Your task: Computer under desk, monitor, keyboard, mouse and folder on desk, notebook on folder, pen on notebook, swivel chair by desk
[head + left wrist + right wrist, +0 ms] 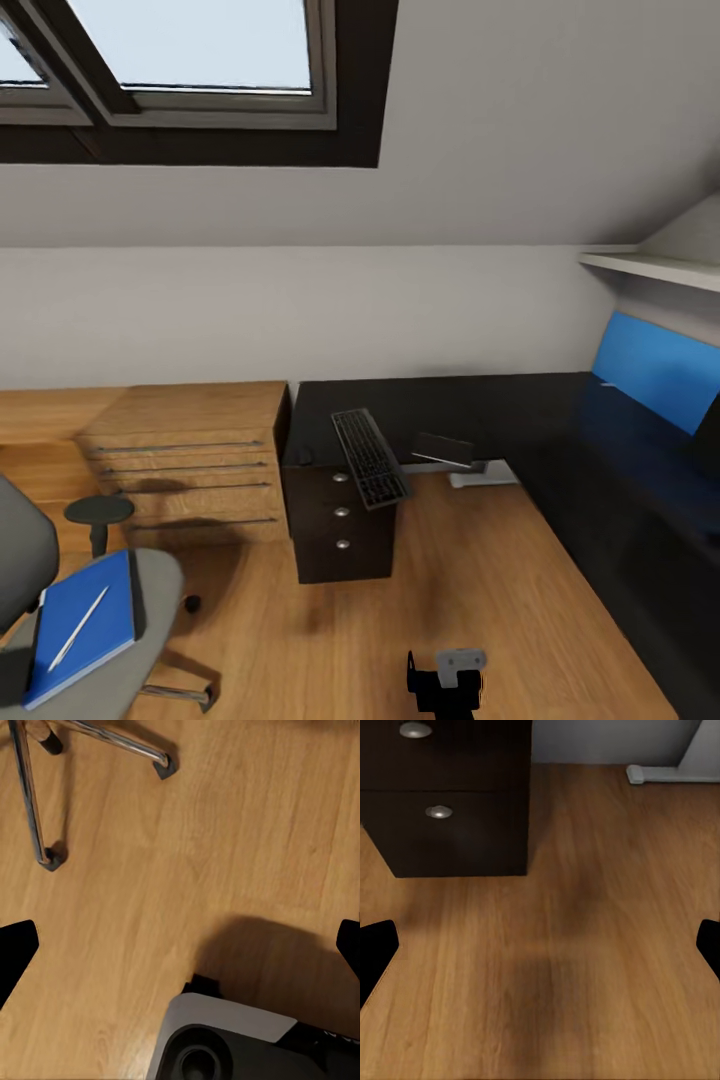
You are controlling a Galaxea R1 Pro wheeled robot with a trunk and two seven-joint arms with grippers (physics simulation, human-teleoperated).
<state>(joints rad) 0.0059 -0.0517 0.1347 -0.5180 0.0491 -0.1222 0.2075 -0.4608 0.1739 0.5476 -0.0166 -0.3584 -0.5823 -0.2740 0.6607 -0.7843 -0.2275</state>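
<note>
We see the keyboard (370, 457) overhanging the table (470, 400); folder (85, 625) with pen (78, 628) lies on the chair (150, 590). Both tools gape, left (180, 945) and right (540, 945), over floor (585, 967).

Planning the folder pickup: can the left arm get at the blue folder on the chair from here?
Probably yes. The folder lies uncovered on the swivel chair seat at the robot's left, with only the pen on top; the left gripper hangs open over bare floor.
</note>
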